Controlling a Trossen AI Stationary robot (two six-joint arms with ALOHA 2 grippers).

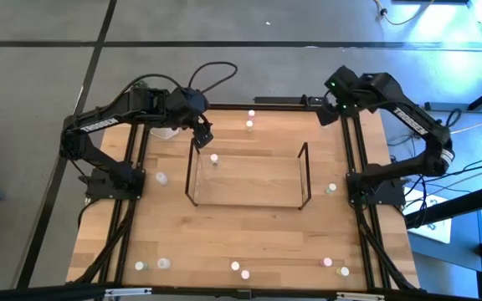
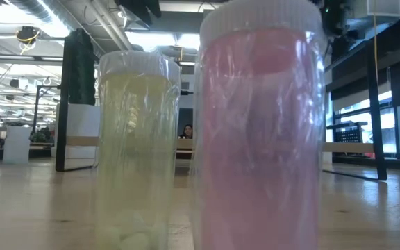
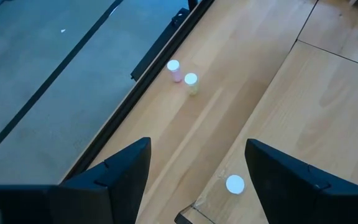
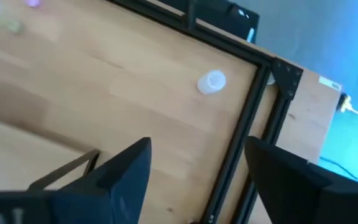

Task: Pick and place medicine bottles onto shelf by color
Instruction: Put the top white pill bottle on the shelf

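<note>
Worktop (image 1: 249,234): pale wood, dark rails down both sides.

Shelf (image 1: 248,177): clear rack with thin dark wire ends, at mid-worktop, long axis across it from my left to my right. One white-capped bottle (image 1: 214,158) stands upright inside, near the left end.

Medicine bottles: loose and upright, caps up. A far-edge pair (image 1: 251,119), one near the right rail (image 1: 331,189), one near the left rail (image 1: 161,178), more along the near edge (image 1: 236,267).

Low view: a pink bottle (image 2: 259,132) and a yellowish bottle (image 2: 136,149) fill the picture, blocking the middle of the shelf.

My left claw (image 1: 202,138): above the shelf's left end, fingers spread, holding nothing.

My right claw (image 4: 197,180): over the far right corner, fingers wide, empty; its tips are hard to make out from above.
</note>
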